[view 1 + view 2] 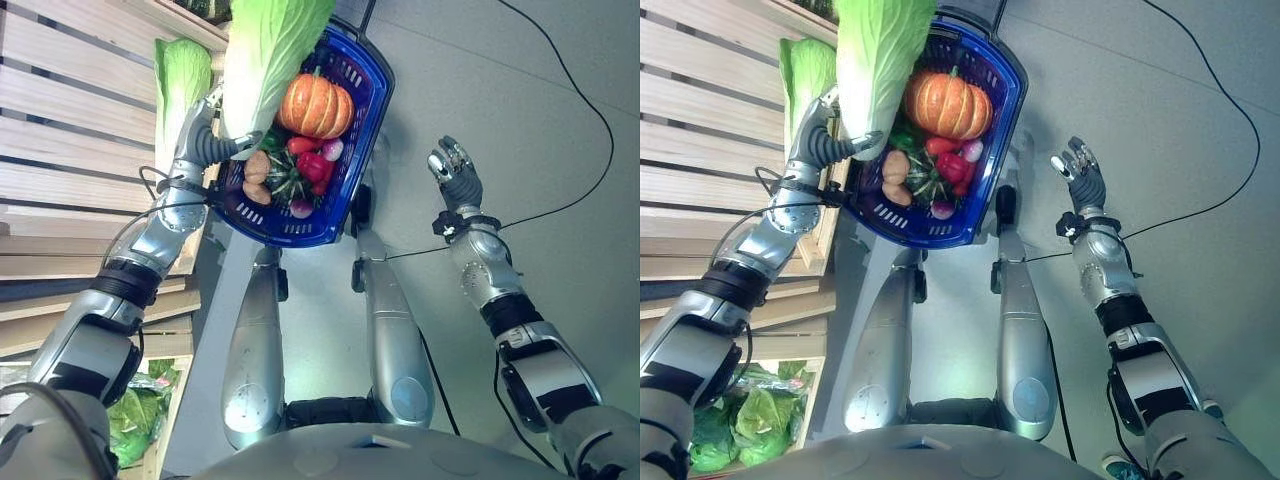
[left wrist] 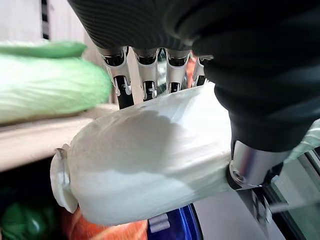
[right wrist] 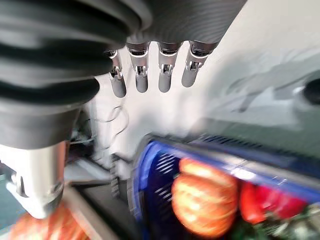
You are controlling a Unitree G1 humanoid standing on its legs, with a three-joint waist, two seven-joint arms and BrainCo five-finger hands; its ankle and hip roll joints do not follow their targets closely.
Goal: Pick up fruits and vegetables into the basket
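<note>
My left hand (image 1: 212,138) is shut on a napa cabbage (image 1: 265,55), holding its white stem end (image 2: 150,155) over the left rim of the blue basket (image 1: 366,150). The basket holds an orange pumpkin (image 1: 315,106), red peppers (image 1: 312,163), a potato (image 1: 257,166) and other vegetables. A second napa cabbage (image 1: 180,78) lies on the wooden shelf (image 1: 70,150) beside the left hand. My right hand (image 1: 455,175) hangs over the floor to the right of the basket, fingers relaxed and holding nothing.
Wooden slatted shelving (image 1: 700,130) runs along the left side. A lower shelf holds bagged leafy greens (image 1: 750,420). Grey floor (image 1: 520,90) lies to the right of the basket.
</note>
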